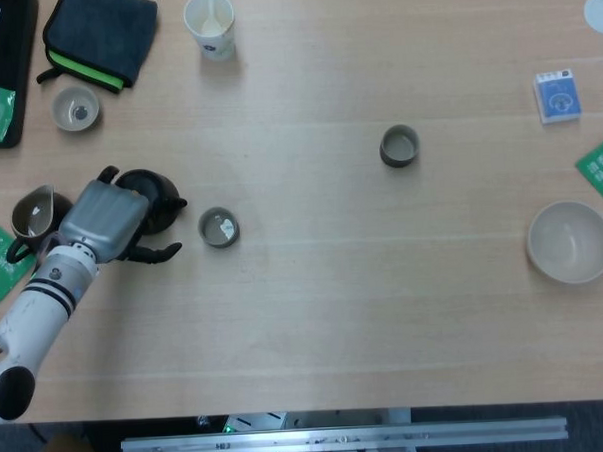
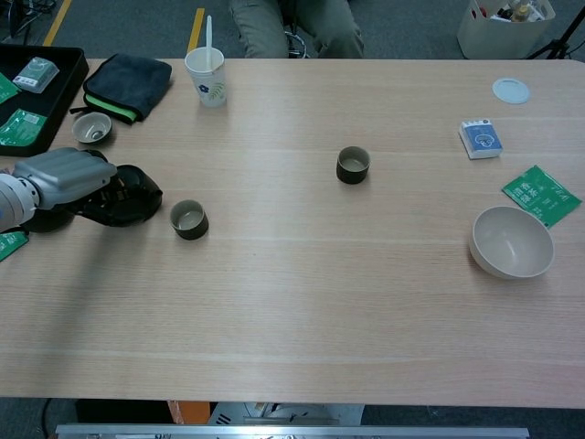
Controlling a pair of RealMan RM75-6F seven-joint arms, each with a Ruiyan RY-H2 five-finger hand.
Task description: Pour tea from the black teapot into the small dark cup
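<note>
Almost no print is resolving. The green packet (image 2: 541,195) near the right table edge is showing white lettering that looks like "TEA"; smaller lines beneath are blurring out. The blue card (image 2: 481,139) and paper cup (image 2: 207,77) are carrying marks too small to read.

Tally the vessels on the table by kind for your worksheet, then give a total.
black teapot: 1
small dark cups: 2
paper cup: 1
large pale bowl: 1
small pale bowl: 1
dark jug: 1
Total: 7
</note>
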